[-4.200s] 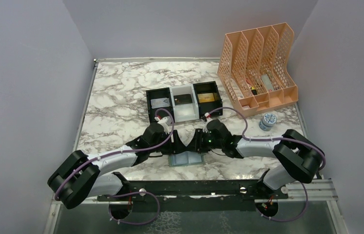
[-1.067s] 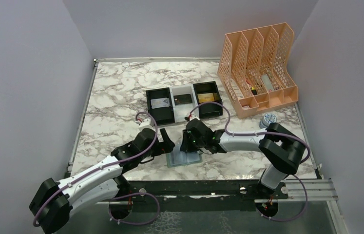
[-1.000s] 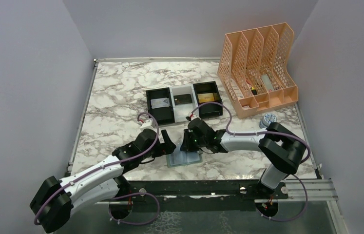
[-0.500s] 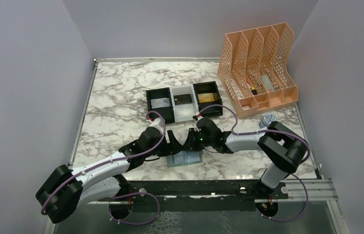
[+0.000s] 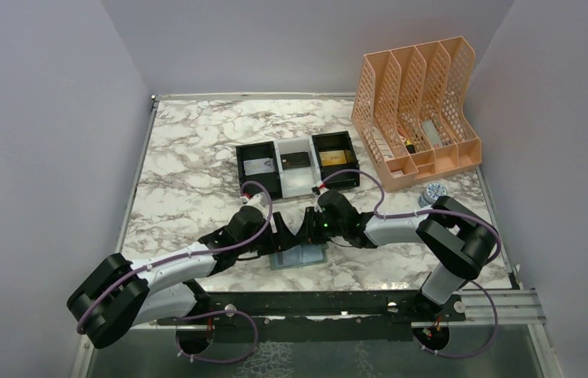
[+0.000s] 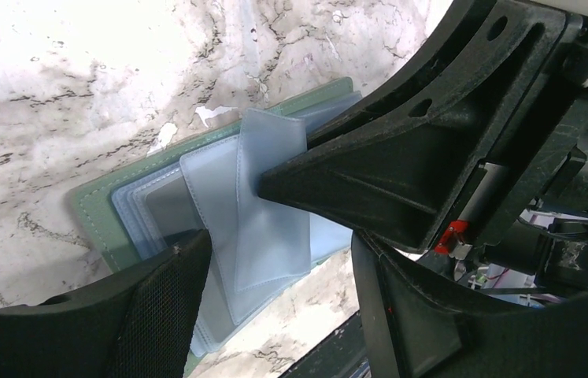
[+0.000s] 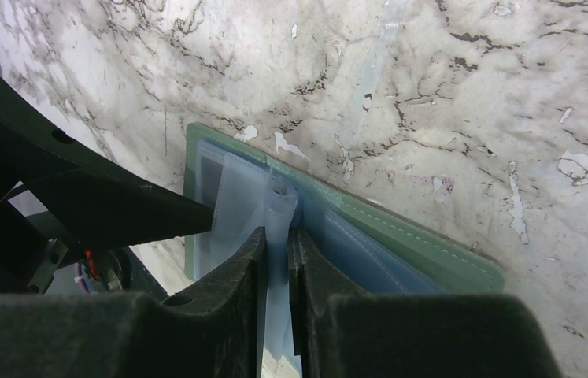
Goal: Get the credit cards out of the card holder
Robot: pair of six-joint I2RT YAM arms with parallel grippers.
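Note:
The card holder (image 5: 300, 258), sage green with pale blue pockets, lies open on the marble near the front edge. My right gripper (image 5: 307, 234) is shut on one pale blue pocket flap (image 7: 276, 206) and holds it up off the card holder (image 7: 440, 250). My left gripper (image 5: 281, 235) is open, its jaws standing either side of the blue pockets (image 6: 267, 213) just above them; the green cover (image 6: 90, 214) shows at the left. A greyish rectangle (image 6: 166, 211) shows under a pocket; I cannot tell whether it is a card. Three cards lie in the tray, the middle one dark (image 5: 297, 159).
The black-and-white three-compartment tray (image 5: 297, 187) stands just behind the grippers. An orange file rack (image 5: 420, 110) is at the back right and a small round tin (image 5: 432, 194) in front of it. The table's front rail (image 5: 314, 303) is just in front of the card holder.
My left gripper has barely moved, still at the card holder beside the right gripper. My right gripper has shifted slightly right, now shut on the flap.

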